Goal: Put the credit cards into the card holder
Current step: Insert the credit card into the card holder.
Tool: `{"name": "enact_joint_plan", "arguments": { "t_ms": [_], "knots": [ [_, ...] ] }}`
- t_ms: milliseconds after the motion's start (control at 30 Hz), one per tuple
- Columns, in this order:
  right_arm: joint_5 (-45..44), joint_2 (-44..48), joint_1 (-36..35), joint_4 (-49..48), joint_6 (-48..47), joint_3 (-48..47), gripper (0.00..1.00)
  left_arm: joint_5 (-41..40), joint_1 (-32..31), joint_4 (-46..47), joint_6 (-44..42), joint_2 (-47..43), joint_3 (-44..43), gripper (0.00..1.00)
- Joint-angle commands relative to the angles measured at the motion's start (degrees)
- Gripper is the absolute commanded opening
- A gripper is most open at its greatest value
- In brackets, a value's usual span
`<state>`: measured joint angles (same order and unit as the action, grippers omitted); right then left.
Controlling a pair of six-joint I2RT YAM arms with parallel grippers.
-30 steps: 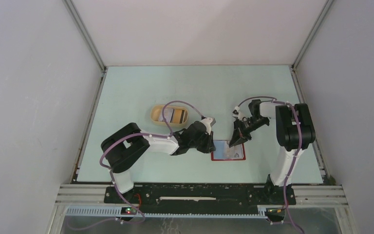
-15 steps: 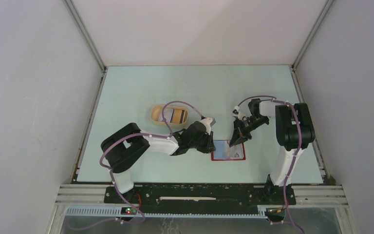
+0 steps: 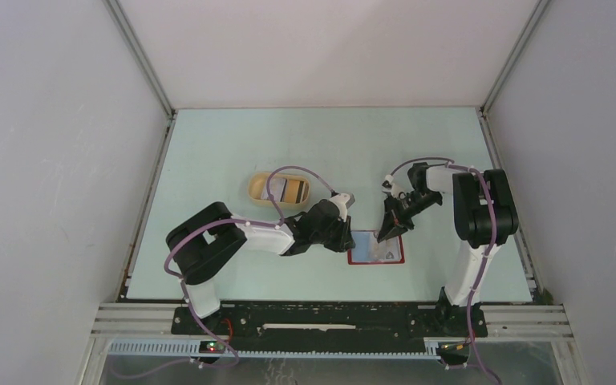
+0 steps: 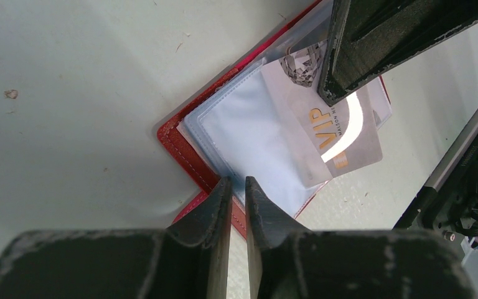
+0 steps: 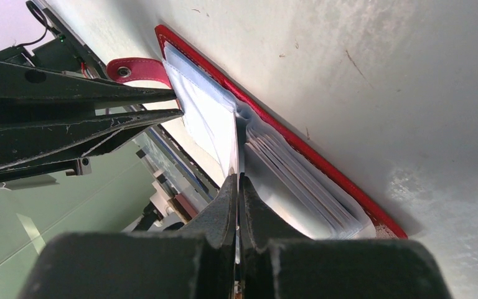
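White-and-black left arm point(image 3: 261, 234), matching right arm point(image 3: 481, 210), purple cables point(image 3: 289, 169), scuffed black jaws

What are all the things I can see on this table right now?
card holder: one, red with pale clear pockets, lying open between the grippers.
grey card: one, silver-grey with gold letters, at the open holder's pockets.
loose cards: at least two, one pale, one orange with dark stripes, in the dish.
dish: one, tan, oval, farther back and left of the holder.
table: one, pale green.
left gripper: black, pinching a clear pocket of the card holder.
right gripper: black, pinching the grey card.
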<state>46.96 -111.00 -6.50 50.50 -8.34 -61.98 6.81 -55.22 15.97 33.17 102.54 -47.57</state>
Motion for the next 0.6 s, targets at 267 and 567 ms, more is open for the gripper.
{"name": "enact_joint_plan", "arguments": {
  "t_ms": [267, 567],
  "knots": [
    [-3.48, 0.55, -1.15, 1.15, -0.89, -0.52, 0.07, -0.74, 0.20, -1.96, -0.03, -0.10, 2.40, 0.19],
    [-3.12, -1.09, -3.11, 2.01, -1.35, -1.88, 0.08, -0.53, 0.29, -2.24, -0.37, -0.25, 2.13, 0.18]
  ]
}}
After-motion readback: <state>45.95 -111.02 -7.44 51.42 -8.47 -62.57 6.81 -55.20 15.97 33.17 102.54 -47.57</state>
